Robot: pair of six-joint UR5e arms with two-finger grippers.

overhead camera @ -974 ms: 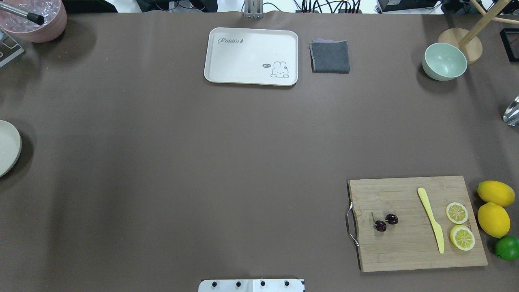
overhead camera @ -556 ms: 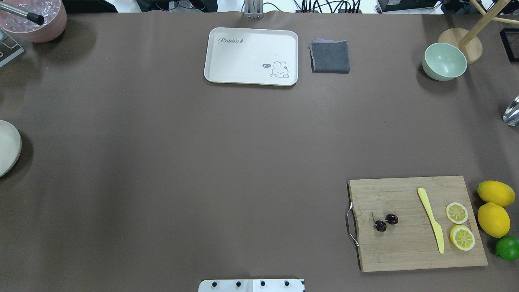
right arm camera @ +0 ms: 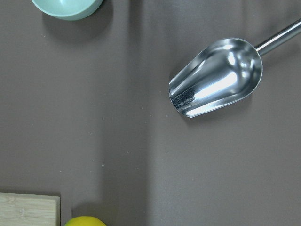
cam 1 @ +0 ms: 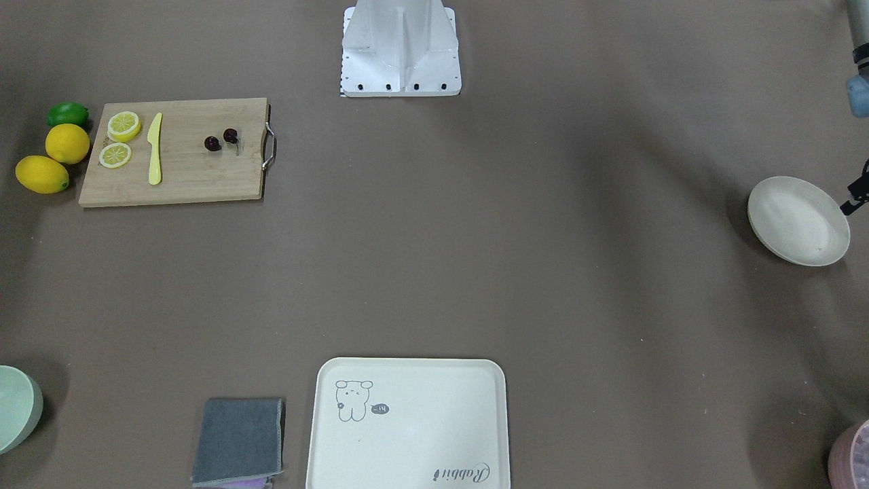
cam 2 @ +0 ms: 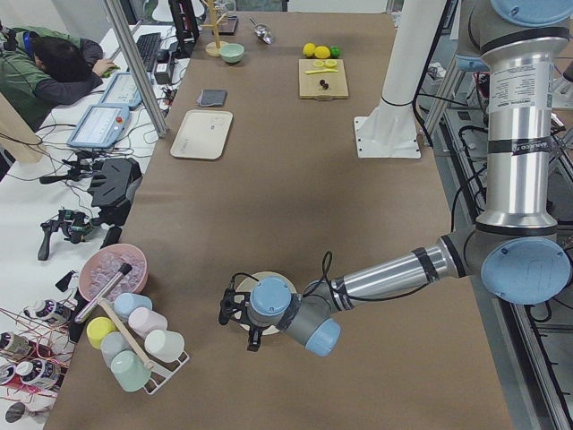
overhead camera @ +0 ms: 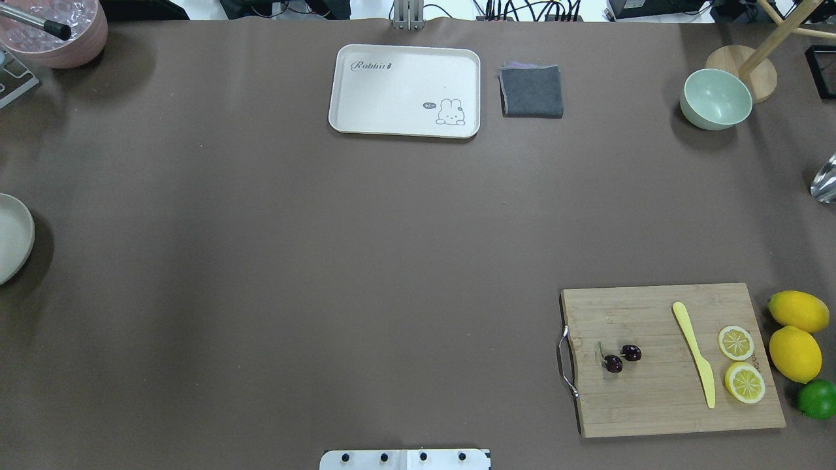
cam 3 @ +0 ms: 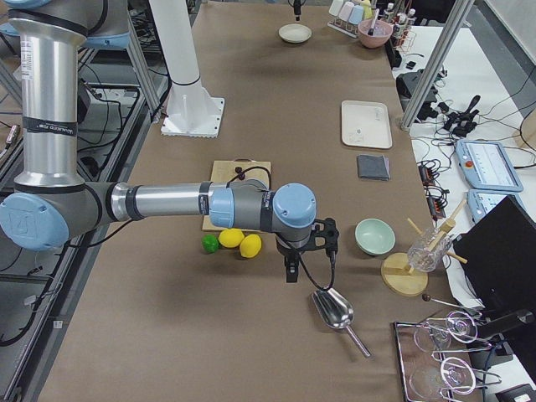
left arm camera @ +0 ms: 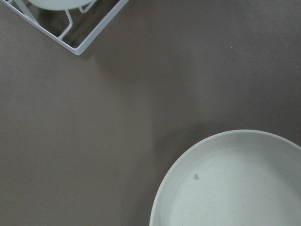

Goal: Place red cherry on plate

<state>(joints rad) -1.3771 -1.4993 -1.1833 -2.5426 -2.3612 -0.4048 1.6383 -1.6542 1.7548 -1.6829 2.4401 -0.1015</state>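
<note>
The red cherry (overhead camera: 620, 358), a pair of dark glossy fruits on thin stems, lies on the left part of a wooden cutting board (overhead camera: 653, 405), and it also shows in the front view (cam 1: 221, 139). The cream-white plate (cam 1: 798, 221) sits at the table's far left edge (overhead camera: 10, 238) and fills the lower right of the left wrist view (left arm camera: 235, 183). My left gripper (cam 2: 240, 322) hangs over the plate's outer side. My right gripper (cam 3: 290, 272) hovers past the lemons, near a metal scoop (right arm camera: 216, 77). Both grippers are open.
On the board lie a yellow knife (overhead camera: 694, 352) and two lemon slices (overhead camera: 736, 342). Two lemons (overhead camera: 795, 352) and a lime (overhead camera: 818, 398) sit beside it. A rabbit tray (overhead camera: 405, 72), grey cloth (overhead camera: 531, 91) and mint bowl (overhead camera: 716, 99) line the far side. A cup rack (cam 2: 134, 345) stands near the plate.
The plate at the left edge has not moved. The cherry and everything else on the table stay in place.
</note>
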